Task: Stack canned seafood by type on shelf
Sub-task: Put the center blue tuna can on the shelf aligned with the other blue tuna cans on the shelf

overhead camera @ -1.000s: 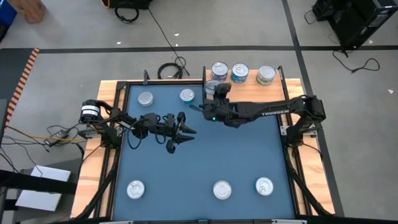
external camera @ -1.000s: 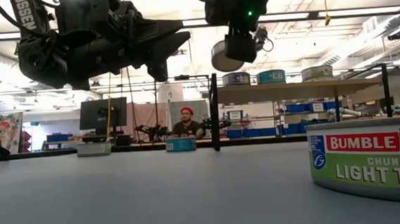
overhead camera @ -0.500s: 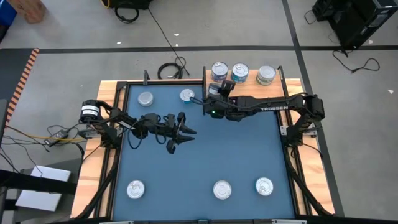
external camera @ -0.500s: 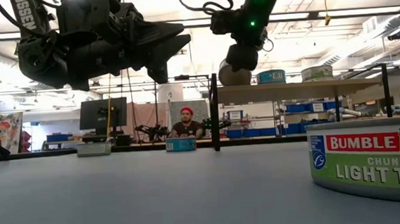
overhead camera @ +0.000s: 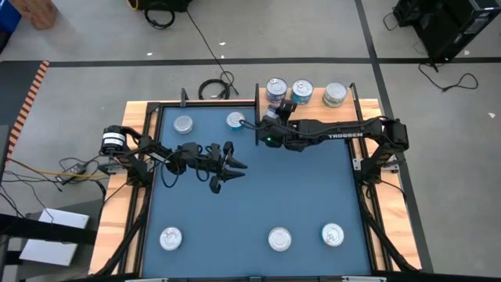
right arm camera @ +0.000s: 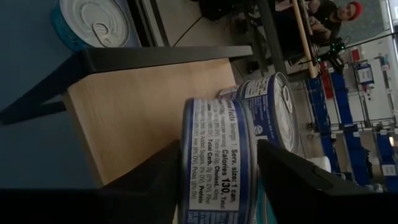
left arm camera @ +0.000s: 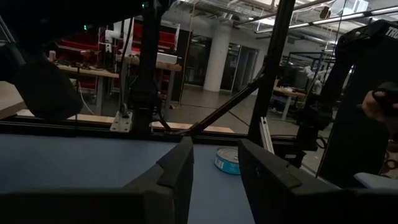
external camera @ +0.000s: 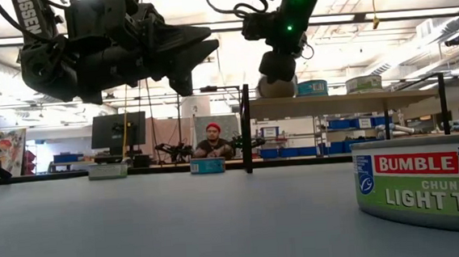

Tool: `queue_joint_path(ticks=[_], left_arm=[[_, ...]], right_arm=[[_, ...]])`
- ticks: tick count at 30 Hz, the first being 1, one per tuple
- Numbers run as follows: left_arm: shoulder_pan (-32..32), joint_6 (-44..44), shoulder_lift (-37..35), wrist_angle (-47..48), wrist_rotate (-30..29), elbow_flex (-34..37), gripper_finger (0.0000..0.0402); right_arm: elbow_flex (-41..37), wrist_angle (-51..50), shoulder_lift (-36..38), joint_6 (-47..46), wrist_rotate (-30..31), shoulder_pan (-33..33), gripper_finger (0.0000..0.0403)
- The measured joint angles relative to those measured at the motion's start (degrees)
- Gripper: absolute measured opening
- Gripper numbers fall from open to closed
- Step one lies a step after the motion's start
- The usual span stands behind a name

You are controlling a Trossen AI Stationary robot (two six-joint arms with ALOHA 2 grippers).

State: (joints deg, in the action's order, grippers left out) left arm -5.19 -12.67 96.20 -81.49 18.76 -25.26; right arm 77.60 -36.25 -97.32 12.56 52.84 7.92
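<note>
The shelf (overhead camera: 317,106), a light wooden board with black posts, stands at the far edge and carries tins (overhead camera: 302,92) (overhead camera: 335,95) (overhead camera: 275,87). My right gripper (overhead camera: 276,107) reaches to the shelf's left end. A blue-labelled tin (right arm camera: 217,162) sits between its fingers, with its base on the board (right arm camera: 143,106), as the low view's tin (external camera: 278,87) also shows. Another blue tin (right arm camera: 270,106) stands behind it. My left gripper (overhead camera: 228,165) hovers open over the blue mat with nothing between its fingers. My right gripper's fingers (right arm camera: 149,177) stand close on either side of the blue-labelled tin, slanting down from the table's right side. Whether they touch it I cannot tell. The tin rests on the shelf board near its left end.
Loose tins lie on the mat at far left (overhead camera: 183,124) (overhead camera: 236,120) and along the near edge (overhead camera: 171,238) (overhead camera: 279,238) (overhead camera: 333,234). A green-labelled tin (external camera: 428,183) stands close to the low camera. A black post (external camera: 246,127) rises at the shelf's left corner.
My right gripper has lowered the blue-labelled tin at the shelf's left end, and has rolled its wrist. The tin has come down from above the board's height onto the board.
</note>
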Motion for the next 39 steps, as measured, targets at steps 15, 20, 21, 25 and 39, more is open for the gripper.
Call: queue_joint_path(ticks=[15, 20, 21, 25, 39], left_arm=[[0.0, 0.0, 0.0, 0.1, 0.1, 0.0, 0.0131], [0.0, 0.0, 0.0, 0.1, 0.2, 0.0, 0.0131], [0.0, 0.0, 0.0, 0.1, 0.2, 0.0, 0.0131], [0.0, 0.0, 0.0, 0.3, 0.2, 0.0, 0.0131], [0.0, 0.0, 0.0, 0.5, 0.2, 0.0, 0.0131]], right_arm=[[0.0, 0.0, 0.0, -3.4, -11.1, 1.0, 0.0136], [0.0, 0.6, 0.9, -4.2, -10.8, 1.0, 0.0079], [0.0, 0.6, 1.1, -4.8, -10.7, 1.2, 0.0065], [0.0, -0.1, 1.8, -7.0, -10.5, 2.2, 0.0011], [-0.3, -4.0, 2.1, -14.5, -17.5, 9.4, 0.0007]])
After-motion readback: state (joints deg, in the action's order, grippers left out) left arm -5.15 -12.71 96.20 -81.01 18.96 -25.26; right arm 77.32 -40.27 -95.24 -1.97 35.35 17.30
